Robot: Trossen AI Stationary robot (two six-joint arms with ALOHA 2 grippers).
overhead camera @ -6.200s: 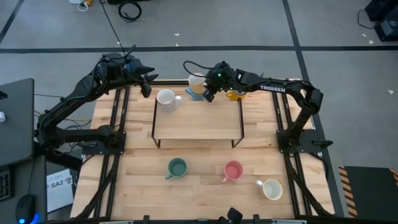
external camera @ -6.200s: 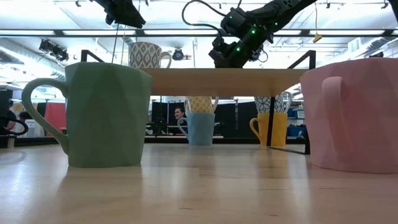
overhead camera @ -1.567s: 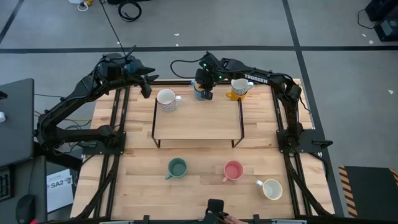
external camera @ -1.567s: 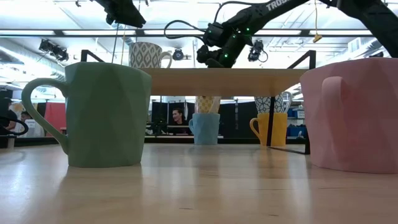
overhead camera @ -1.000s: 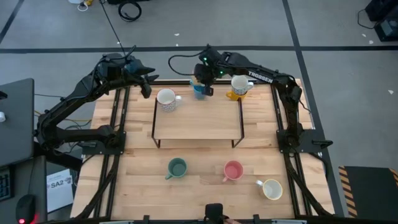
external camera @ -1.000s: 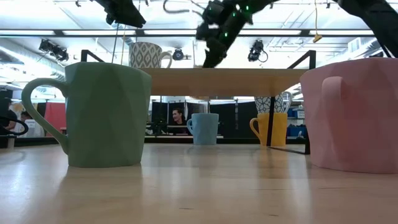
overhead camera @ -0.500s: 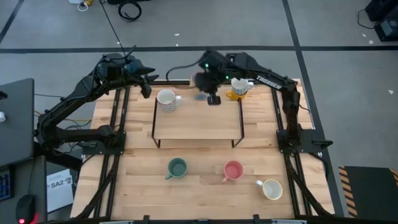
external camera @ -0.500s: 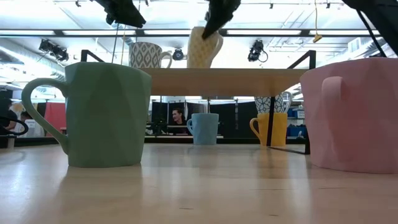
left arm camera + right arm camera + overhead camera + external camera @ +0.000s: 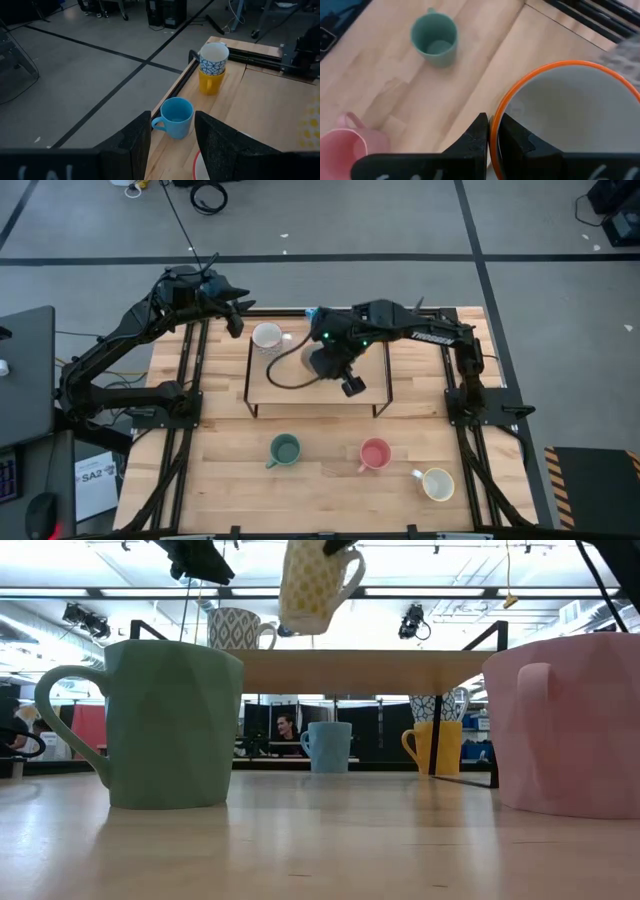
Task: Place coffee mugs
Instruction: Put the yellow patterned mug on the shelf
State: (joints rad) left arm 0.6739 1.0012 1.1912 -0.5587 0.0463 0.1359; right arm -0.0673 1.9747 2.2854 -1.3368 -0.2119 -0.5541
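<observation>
My right gripper is shut on a cream, yellow-patterned mug with an orange rim, high over the middle of the wooden shelf. My left gripper is open and waits above the table's far left corner. A white patterned mug stands on the shelf's far left. Behind the shelf, a blue mug stands alone, and a blue-patterned white mug sits in a yellow one. The green, pink and cream mugs stand on the near part of the table. My right gripper holds the cream mug by its orange rim, one finger inside the cup and the other outside. The fingers come from above. The mug hangs below them, lifted clear of the shelf and tilted, with its handle off to one side.
The shelf has a black metal frame with legs at its corners and room underneath. A black cable loops over its top beside my right arm. People and equipment show in the room beyond the table.
My right gripper has carried the cream mug up from the blue mug at the far edge and toward the near edge, to a place over the shelf's middle. The mug has tipped on the way. The blue mug stays where it was.
</observation>
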